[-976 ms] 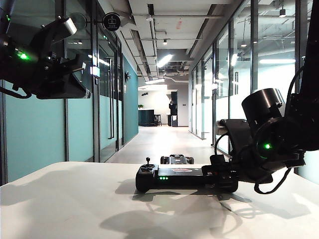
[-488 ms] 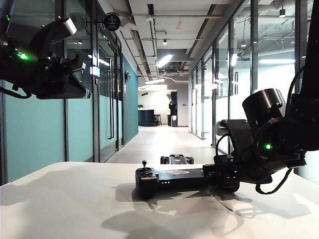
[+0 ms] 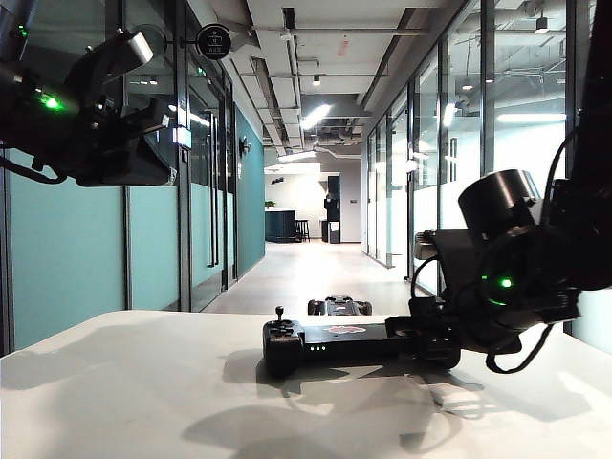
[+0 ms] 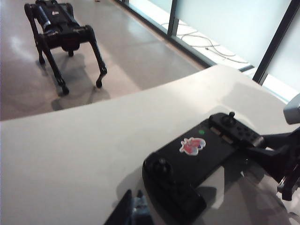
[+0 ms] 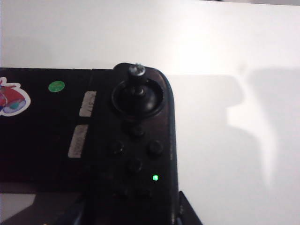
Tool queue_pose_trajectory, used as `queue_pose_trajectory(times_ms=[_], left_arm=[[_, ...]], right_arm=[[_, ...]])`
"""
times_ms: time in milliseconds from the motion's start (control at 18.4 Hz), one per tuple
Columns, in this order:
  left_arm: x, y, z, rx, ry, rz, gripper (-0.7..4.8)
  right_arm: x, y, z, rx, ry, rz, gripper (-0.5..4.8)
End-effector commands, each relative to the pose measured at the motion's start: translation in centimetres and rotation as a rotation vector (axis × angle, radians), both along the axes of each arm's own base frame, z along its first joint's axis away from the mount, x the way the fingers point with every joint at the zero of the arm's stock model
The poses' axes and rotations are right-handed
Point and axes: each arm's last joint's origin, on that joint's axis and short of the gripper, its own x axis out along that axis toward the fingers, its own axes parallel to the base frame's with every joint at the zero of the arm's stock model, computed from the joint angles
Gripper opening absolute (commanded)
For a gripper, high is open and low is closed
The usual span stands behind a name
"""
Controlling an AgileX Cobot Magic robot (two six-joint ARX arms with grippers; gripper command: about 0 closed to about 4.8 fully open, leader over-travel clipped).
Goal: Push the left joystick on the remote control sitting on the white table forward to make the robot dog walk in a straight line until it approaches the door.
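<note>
Down a long glass corridor the robot dog (image 4: 61, 35) stands beyond the white table (image 3: 143, 382). Your right gripper (image 3: 430, 339) pinches the remote control (image 3: 330, 342) at its right end. Your left gripper (image 3: 120, 129) hangs high at far left, fingers unclear. Next, lower it onto the left joystick (image 3: 279, 313).

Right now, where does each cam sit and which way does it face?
Exterior: low at table height, facing down the corridor over the white table; left gripper raised, right gripper at the remote control.
Left wrist: high, looking down at the remote and the robot dog; left fingertips at the frame edge.
Right wrist: close above the remote's right end.
Shared: all show the remote.
</note>
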Motion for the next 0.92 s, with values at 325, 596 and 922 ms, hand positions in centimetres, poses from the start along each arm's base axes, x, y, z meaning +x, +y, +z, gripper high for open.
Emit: queue_pose_trajectory(times_ms=[325, 596, 922], left_arm=[[1.9, -0.8, -0.4, -0.014, 0.070, -0.097, -0.05], [3.1, -1.3, -1.7, -0.016, 0.123, -0.138, -0.05], [5.0, -2.1, -2.6, -0.022, 0.155, -0.180, -0.06]], right_arm=[[0.4, 1.1, 1.1, -0.018, -0.060, -0.085, 1.39], [0.5, 1.1, 1.2, -0.012, -0.065, -0.105, 1.39], [0.5, 1.1, 1.2, 0.015, -0.064, -0.140, 1.39]])
